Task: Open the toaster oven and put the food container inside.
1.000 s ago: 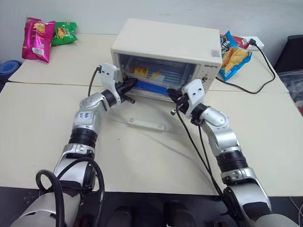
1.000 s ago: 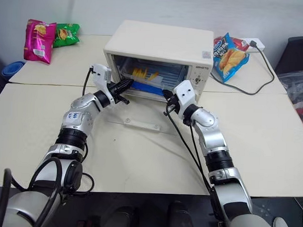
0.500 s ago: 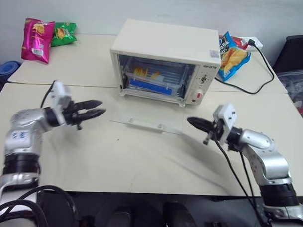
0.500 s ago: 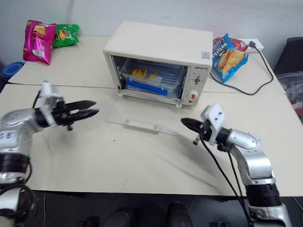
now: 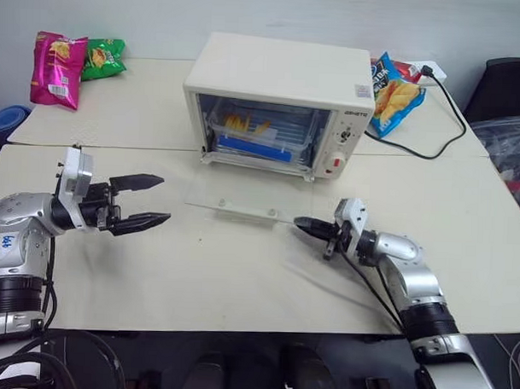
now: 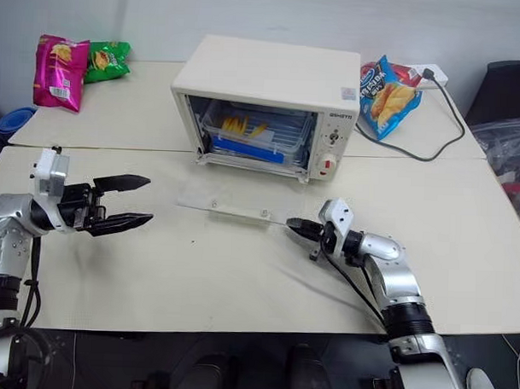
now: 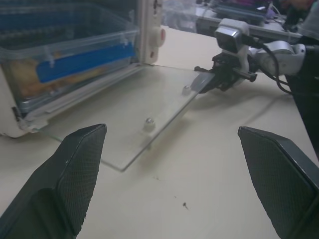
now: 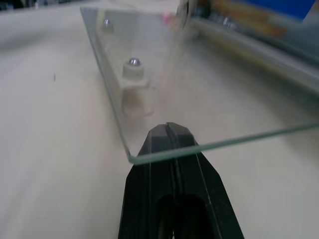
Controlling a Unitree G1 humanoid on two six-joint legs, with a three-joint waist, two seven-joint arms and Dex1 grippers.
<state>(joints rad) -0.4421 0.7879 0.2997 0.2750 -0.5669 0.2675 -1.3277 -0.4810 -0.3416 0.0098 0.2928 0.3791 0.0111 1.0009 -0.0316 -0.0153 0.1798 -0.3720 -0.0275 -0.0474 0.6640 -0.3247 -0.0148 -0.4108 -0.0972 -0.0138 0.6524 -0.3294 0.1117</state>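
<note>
The cream-white toaster oven (image 5: 281, 76) stands at the back of the table. Its glass door (image 5: 242, 204) is dropped open, just above the tabletop. The food container (image 5: 260, 130), clear with blue clip bars and yellow food, sits inside on the rack. My left gripper (image 5: 164, 198) hovers open and empty well to the left of the door, pointing toward it. Its wide-apart fingers (image 7: 75, 174) frame the door and container in the left wrist view. My right gripper (image 5: 298, 222) is shut with nothing in it. Its tip (image 8: 169, 130) sits low at the door's front right corner.
A pink snack bag (image 5: 52, 68) and a green one (image 5: 102, 57) lie at the back left. A blue bag (image 5: 396, 92) lies right of the oven. A black power cord (image 5: 433, 124) curves over the table's right rear. A seam (image 5: 116, 147) runs between two tabletops.
Both arms have pulled back from the oven mouth, leaving the container inside. The left gripper swung out left and opened. The right gripper stayed shut and sank to the door's corner.
</note>
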